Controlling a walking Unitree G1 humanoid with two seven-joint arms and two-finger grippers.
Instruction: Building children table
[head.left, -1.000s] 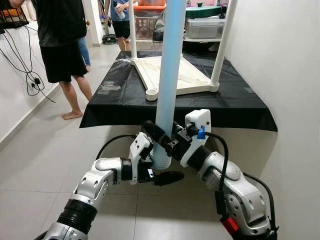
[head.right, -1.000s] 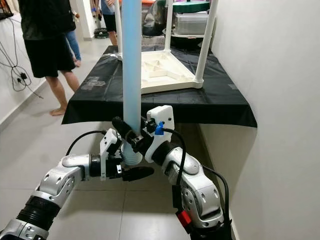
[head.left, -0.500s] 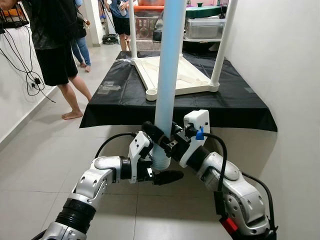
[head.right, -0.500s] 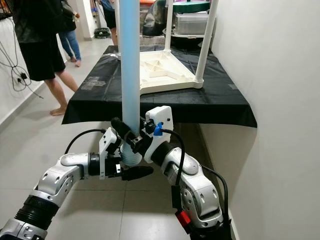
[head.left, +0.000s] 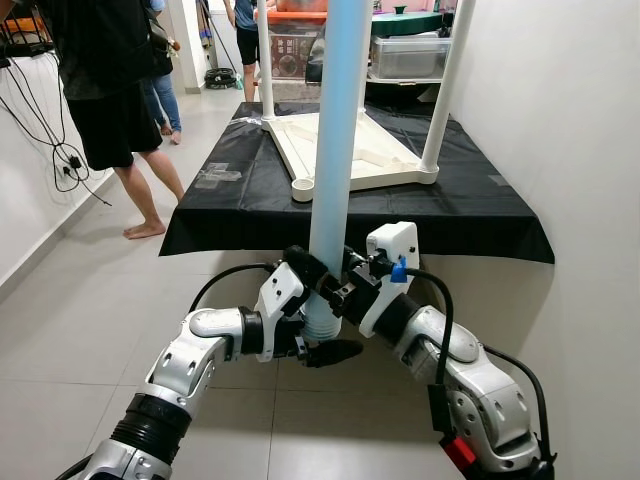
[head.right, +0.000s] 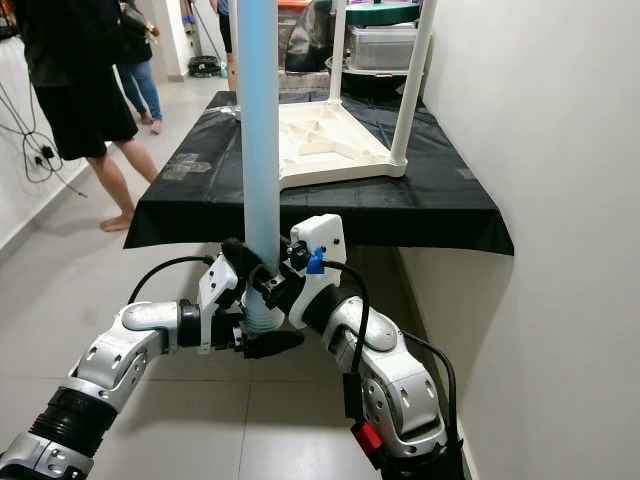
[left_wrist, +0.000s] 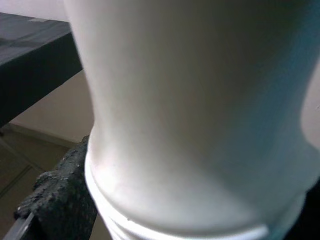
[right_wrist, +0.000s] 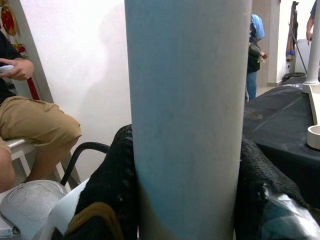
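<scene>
The right tool (head.left: 322, 285) clamps the pale leg (head.left: 335, 150) near its base; stiff, seemingly light, probably slippery plastic.

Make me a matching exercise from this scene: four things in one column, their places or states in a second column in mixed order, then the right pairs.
Things
1. light blue table leg
2. white tabletop
3. empty leg socket
4. black cloth

Places or states
A. covers the work table
B. lies upside down with white legs standing up from it
C. held upright by the right pincer
D. at the near corner of the upturned top, with no leg in it

Pairs: 1-C, 2-B, 3-D, 4-A
</scene>
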